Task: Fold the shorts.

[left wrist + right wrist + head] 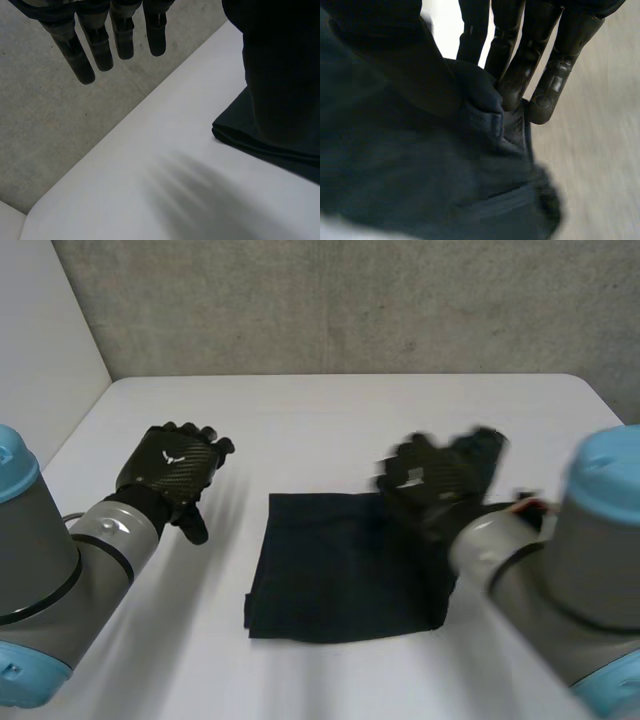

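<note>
Shorts (340, 565) lie mid-table (330, 410), black, doubled into a rough square with a layered edge on the left side.

Right hand (435, 480) is moving fast in the air at the far right corner. In the right wrist view its fingers (520, 75) are near straight, and a bunch of cloth is nipped between them and the thumb. I read it as holding the shorts at that corner, a small bite only.

Left hand (170, 472) hangs above bare table, well apart from the shorts. Its fingers (100, 45) are loose and straight, holding nothing.

Step, by my read: the right hand takes the corner to carry it over for the next fold.

Risks:
- The pinch is shallow, at the fingertips. If pulled fast, the cloth probably slips out and the corner drops short, giving a crooked fold.
- The bite may catch the top layer only. The stack then peels open instead of folding as one.
- Nothing pins the shorts, since the left hand is off the cloth. A sideways pull likely drags the whole square across the table rather than hinging it.
- With one corner lifted and the near right corner not held, the edge may sag and twist, so the layers end up skewed.
- The bunched cloth at the fingertips may stay as a lump under the fold.
</note>
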You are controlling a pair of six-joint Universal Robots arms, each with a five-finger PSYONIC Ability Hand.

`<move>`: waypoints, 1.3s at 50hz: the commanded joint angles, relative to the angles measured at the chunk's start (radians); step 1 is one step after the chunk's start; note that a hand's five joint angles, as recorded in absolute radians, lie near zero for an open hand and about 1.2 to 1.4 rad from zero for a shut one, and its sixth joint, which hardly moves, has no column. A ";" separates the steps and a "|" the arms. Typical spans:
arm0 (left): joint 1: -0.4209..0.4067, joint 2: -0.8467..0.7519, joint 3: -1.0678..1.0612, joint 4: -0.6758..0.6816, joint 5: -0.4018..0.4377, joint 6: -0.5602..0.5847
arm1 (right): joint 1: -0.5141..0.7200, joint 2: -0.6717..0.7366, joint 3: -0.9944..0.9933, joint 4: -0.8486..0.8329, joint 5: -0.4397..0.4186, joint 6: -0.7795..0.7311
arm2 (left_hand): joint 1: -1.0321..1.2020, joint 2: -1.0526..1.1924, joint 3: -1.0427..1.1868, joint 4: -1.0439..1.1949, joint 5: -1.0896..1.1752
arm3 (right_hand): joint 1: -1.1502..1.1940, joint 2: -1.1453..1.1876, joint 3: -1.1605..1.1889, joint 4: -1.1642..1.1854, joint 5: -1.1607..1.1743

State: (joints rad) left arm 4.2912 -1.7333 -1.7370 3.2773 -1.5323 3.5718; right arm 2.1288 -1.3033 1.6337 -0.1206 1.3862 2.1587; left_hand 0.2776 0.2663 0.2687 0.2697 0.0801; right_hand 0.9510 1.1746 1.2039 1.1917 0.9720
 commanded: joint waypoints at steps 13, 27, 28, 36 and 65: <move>0.007 0.001 0.076 0.004 -0.003 -0.087 | 0.292 0.141 -0.064 -0.027 -0.245 0.154 | -0.035 -0.023 -0.026 -0.027 -0.012 | -0.554 -0.778 -0.807 -0.795 -0.749; -0.119 -0.107 0.177 -0.056 -0.005 -0.332 | 0.005 0.065 -0.170 0.114 -0.107 0.926 | -0.026 -0.015 -0.017 -0.018 -0.003 | -0.776 -1.000 -1.029 -1.017 -0.972; -0.134 -0.118 0.180 -0.070 -0.006 -0.343 | 0.005 0.090 -0.184 0.137 -0.102 0.920 | -0.026 -0.015 -0.017 -0.018 -0.003 | -0.776 -1.000 -1.029 -1.017 -0.972; -0.252 -0.245 0.171 -0.200 -0.221 -0.415 | 0.005 0.294 -0.305 0.303 -0.095 0.846 | -0.020 -0.009 -0.011 -0.012 0.003 | -0.776 -1.000 -1.029 -1.017 -0.972; -0.314 -0.333 0.125 -0.148 -0.359 -0.355 | 0.016 0.382 -0.293 0.253 0.099 0.581 | -0.044 -0.032 -0.035 -0.036 -0.021 | -0.776 -1.000 -1.029 -1.017 -0.972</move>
State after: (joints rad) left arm 3.9764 -2.0764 -1.6134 3.1187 -1.8924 3.1749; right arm 2.1445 -0.9005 1.3091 0.1768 1.4796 2.7349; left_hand 0.2446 0.2486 0.2522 0.2601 0.0801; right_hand 0.1407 0.1975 0.1973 0.2343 0.0543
